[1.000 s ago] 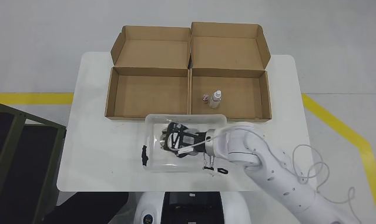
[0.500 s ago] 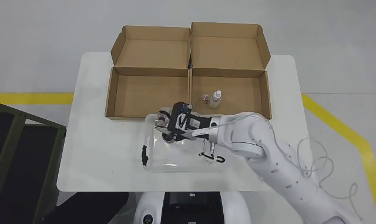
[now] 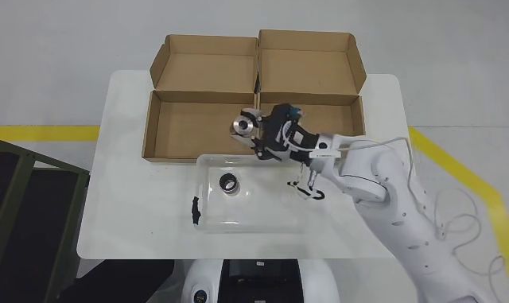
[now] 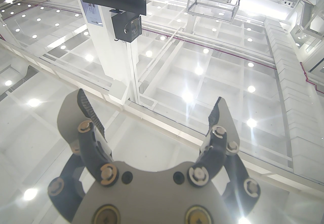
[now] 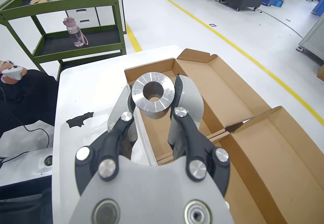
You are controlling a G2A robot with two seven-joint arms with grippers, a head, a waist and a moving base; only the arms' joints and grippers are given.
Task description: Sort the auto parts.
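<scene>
One silver metal ring, pinched in right gripper, risen from clear plastic tray to frame centre, over lower-right corner of left brown cardboard box; release likely next. Second ring stays in tray. Left gripper spread wide, empty.

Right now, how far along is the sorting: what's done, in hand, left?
Done: two small parts lie in the right box. In hand: the right gripper holds a metal ring above the left box. Left: one dark part in the tray.
</scene>
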